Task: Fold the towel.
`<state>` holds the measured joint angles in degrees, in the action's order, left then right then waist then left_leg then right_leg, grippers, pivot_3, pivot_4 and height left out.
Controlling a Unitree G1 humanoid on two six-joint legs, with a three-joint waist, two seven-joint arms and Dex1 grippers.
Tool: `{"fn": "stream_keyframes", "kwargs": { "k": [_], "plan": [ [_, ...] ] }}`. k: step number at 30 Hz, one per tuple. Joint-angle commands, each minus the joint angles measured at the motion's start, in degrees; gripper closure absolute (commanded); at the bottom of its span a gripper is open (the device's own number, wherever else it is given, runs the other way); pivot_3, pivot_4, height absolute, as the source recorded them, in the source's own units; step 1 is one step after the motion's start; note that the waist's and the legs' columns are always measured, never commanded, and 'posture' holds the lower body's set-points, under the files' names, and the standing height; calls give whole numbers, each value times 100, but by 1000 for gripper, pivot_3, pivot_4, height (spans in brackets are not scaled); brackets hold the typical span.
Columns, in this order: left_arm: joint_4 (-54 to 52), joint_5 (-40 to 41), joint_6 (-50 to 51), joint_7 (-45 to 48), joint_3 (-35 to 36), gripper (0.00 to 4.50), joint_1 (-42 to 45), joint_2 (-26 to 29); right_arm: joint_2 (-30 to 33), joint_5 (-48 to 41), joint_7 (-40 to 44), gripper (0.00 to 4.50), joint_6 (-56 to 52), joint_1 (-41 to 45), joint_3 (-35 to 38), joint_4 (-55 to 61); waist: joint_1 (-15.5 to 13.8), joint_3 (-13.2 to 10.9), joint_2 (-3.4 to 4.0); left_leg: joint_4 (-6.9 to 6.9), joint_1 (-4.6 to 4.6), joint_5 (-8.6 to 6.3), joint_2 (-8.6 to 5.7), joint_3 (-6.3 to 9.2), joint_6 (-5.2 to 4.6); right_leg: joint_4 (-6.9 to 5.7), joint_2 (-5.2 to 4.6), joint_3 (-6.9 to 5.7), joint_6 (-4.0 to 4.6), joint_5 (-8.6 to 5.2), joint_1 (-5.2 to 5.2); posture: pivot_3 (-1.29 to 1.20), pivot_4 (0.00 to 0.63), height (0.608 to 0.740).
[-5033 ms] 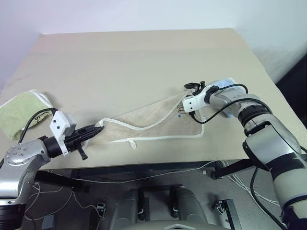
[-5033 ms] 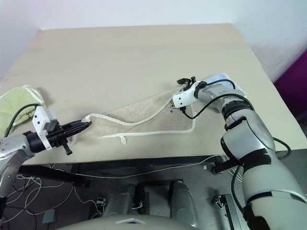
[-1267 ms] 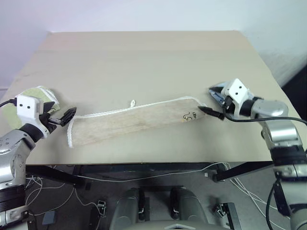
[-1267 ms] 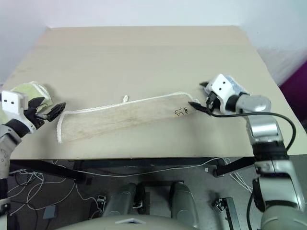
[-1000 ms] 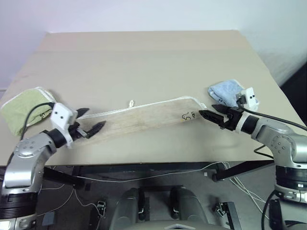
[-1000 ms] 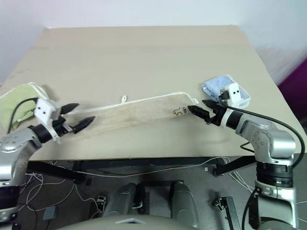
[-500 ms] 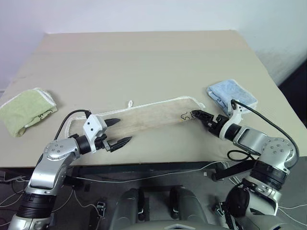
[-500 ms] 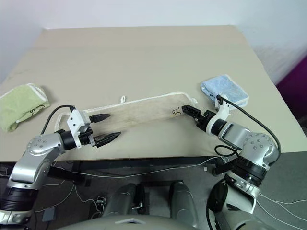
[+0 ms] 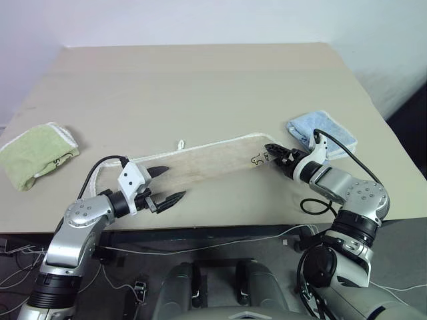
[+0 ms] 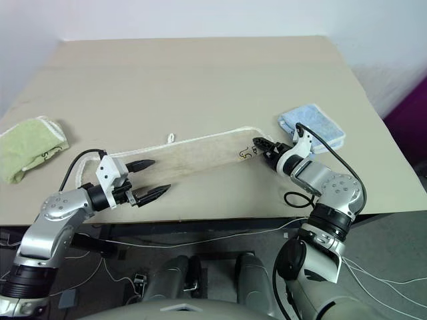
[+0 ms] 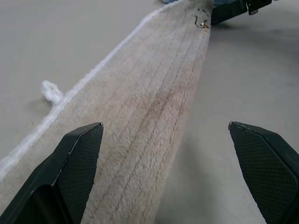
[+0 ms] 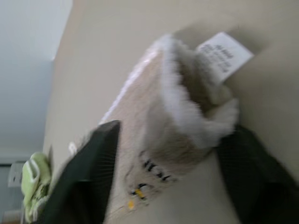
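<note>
Head stereo pair is looking forward and down from above, taking in the whole worktop (image 9: 200, 80) at some distance. Left wrist camera is looking low along the towel (image 11: 154, 107) at close range toward its far end. Right wrist camera is facing that same end, very near; both wrist views are sharing the towel.

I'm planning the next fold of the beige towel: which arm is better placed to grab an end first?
Probably the right. The right gripper already straddles the towel's labelled end, while the left gripper hangs open over the other end.
</note>
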<state>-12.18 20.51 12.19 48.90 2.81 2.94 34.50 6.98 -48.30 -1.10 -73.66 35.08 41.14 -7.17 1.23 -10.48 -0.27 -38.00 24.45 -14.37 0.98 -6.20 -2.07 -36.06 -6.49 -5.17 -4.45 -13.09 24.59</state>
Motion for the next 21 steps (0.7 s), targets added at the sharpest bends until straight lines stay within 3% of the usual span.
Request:
{"fn": "stream_keyframes", "kwargs": {
  "k": [1,6,11,16,21],
  "plan": [
    [-234,31,-79,-33,57,0,4,-23,4,-94,-118,2726,168,54,36,-60,-9,-1,1,0,1,0,0,0,0,0,0,0,0,0,2,0,150,740],
    [-244,22,-81,-60,19,0,3,-54,79,-279,-51,4446,388,40,-3,65,-13,0,0,0,3,-1,0,0,-1,4,-1,0,0,0,1,0,150,740],
    [-251,15,-65,-74,35,0,3,-66,387,-387,64,4446,618,88,14,62,-44,-7,12,1,11,-3,-2,0,-4,5,-4,0,-1,-1,7,0,150,740],
    [-295,23,-46,-93,57,0,-62,-58,1205,-277,467,4446,801,323,-185,-120,-42,-13,21,1,17,-6,-6,-2,-10,8,-8,0,-1,-1,11,0,150,740],
    [-348,34,-16,-144,57,0,-95,-79,1953,175,1337,4446,998,297,-1492,427,-17,-13,21,1,18,-6,0,-2,-10,8,-8,1,-2,-3,15,0,150,740]
  ]
}}
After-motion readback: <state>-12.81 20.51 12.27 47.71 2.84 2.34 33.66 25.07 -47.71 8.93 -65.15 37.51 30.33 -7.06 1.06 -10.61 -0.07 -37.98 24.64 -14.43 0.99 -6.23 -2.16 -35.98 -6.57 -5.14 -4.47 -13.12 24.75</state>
